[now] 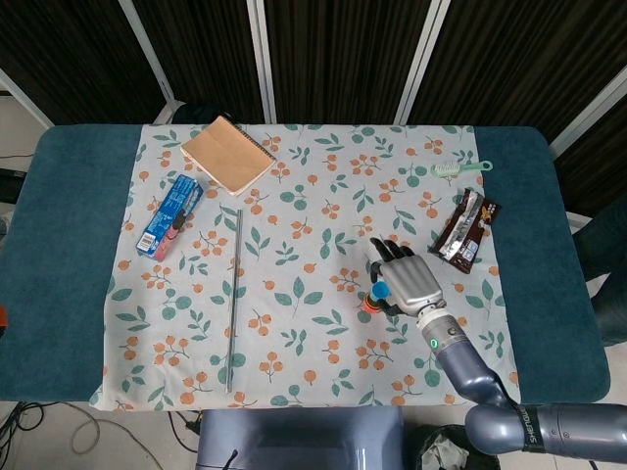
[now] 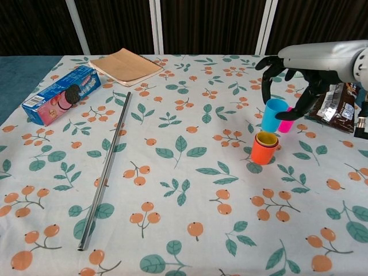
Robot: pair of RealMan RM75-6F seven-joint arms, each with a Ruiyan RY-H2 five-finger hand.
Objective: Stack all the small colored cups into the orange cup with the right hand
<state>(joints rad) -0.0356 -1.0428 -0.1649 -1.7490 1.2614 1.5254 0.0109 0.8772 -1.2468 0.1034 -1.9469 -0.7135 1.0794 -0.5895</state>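
Gripping a small blue cup (image 2: 273, 114) between thumb and fingers, right hand (image 2: 293, 80) up off the cloth, just above and slightly behind the orange cup (image 2: 263, 151). Blue cup: plain, smooth, tapered, mouth upward, tilted a little, bright sky-blue all over, clear of the table. Seen from the head view as only a sliver of blue (image 1: 379, 290) at the edge of the right hand (image 1: 407, 282), with a bit of orange (image 1: 369, 305) just below it. Orange cup upright on the floral tablecloth (image 2: 172, 190), already carrying a yellow cup (image 2: 267, 138) nested inside, yellow rim standing just proud of the orange one. Pink cup (image 2: 287, 125) behind the blue one in the chest view, mostly hidden by it; cannot tell whether touching the fingers.

Left hand nowhere in either view.

Elsewhere on the cloth: long metal rod (image 2: 107, 168) lying lengthwise well to the left, blue cookie box (image 2: 60, 93) and tan notebook (image 2: 126, 65) toward the far left corner, mint-green brush (image 1: 461, 168) near the far right edge, dark snack wrapper (image 1: 466, 229) just beyond the right hand.
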